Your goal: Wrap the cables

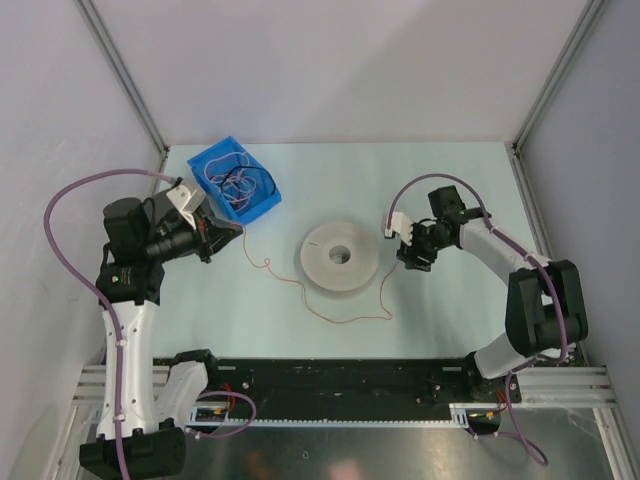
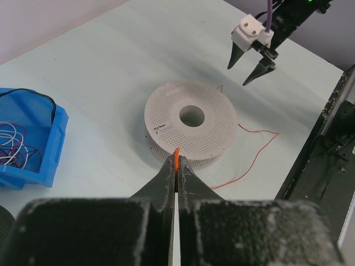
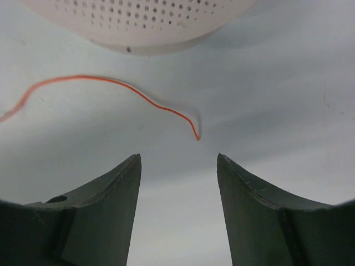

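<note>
A thin reddish-orange cable (image 1: 345,321) lies on the table, looping in front of the white perforated spool (image 1: 340,257). My left gripper (image 1: 238,232) sits left of the spool, beside the blue bin, and is shut on one end of this cable (image 2: 176,154). The rest of it trails past the spool (image 2: 191,119) to the right (image 2: 258,149). My right gripper (image 1: 397,250) hovers just right of the spool, open and empty. In the right wrist view the cable's free end (image 3: 197,137) lies on the table just beyond the gripper (image 3: 178,160).
A blue bin (image 1: 256,210) at the back left holds a tangle of more thin cables (image 2: 14,141). Grey walls enclose the table on three sides. A black rail (image 1: 340,380) runs along the near edge between the arm bases.
</note>
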{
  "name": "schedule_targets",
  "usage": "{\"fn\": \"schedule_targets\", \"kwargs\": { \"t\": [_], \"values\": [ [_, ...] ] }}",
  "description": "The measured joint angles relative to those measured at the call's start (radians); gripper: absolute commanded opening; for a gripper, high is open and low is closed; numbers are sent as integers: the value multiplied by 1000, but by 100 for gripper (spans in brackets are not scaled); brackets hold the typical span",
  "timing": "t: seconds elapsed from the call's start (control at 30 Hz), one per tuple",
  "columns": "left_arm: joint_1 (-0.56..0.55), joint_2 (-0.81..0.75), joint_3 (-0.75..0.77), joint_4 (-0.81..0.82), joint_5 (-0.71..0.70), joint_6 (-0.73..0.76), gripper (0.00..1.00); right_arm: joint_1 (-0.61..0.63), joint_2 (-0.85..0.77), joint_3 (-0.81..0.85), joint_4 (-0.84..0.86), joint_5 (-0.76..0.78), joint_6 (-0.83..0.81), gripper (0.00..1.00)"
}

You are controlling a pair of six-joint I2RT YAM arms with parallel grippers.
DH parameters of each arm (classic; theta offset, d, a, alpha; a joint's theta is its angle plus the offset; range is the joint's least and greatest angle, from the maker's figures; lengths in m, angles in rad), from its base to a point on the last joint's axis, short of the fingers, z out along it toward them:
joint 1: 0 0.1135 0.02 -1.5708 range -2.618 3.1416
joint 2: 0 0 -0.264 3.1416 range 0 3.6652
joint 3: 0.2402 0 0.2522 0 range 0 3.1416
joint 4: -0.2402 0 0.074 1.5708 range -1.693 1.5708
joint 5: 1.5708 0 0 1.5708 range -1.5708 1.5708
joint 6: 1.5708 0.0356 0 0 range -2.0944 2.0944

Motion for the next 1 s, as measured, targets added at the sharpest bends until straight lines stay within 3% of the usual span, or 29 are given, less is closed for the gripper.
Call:
{"fn": "schedule_targets", "kwargs": {
  "t": [0.27,0.63,0.83,1.0],
  "values": [
    [0,0,-16,11,3,-1,0,-5,138,0,9,0,-321,63],
    [0,6,-34,16,2,-1,0,31,268,76,-7,-11,-407,56],
    [0,15,-39,18,0,-1,0,58,386,229,-148,-12,-415,43],
    [0,16,-41,18,-2,0,0,64,442,307,-230,3,-441,23]
  ]
}}
